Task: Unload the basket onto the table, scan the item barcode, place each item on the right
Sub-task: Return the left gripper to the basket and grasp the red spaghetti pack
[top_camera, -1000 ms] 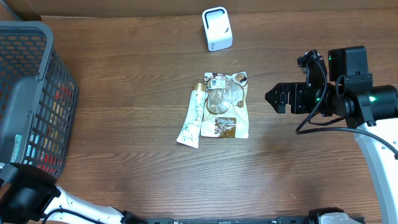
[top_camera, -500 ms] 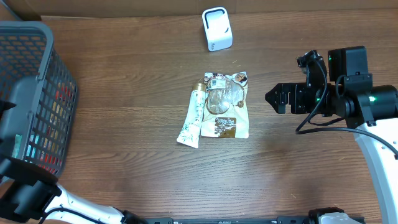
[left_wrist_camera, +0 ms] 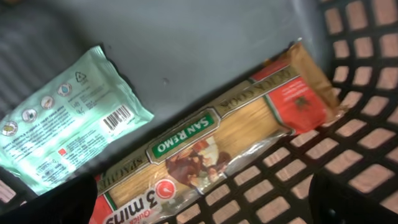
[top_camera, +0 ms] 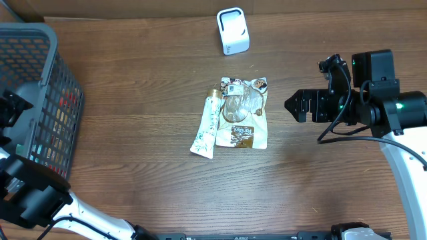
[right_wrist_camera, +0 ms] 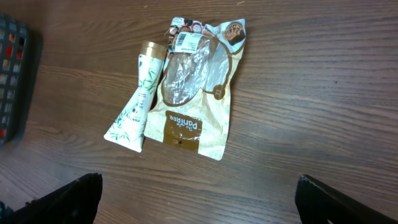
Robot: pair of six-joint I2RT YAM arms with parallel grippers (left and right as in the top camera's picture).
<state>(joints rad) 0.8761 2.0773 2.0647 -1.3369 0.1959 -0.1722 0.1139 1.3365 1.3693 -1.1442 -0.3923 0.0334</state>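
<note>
The white barcode scanner stands at the table's far edge. A brown snack bag with a white label lies mid-table, and a green-and-white tube lies along its left side. My right gripper hovers open to the right of them, and its wrist view looks down on the bag and tube. My left gripper is open inside the basket, above a San Remo spaghetti pack and a green packet that shows a barcode.
The grey mesh basket takes up the table's left side, and its grid wall is close to my left fingers. My left arm reaches up from the bottom left corner. Bare wood lies around the two items.
My left arm has shifted a little up and to the right at the basket's near side. The right arm, the bag, the tube and the scanner have stayed put.
</note>
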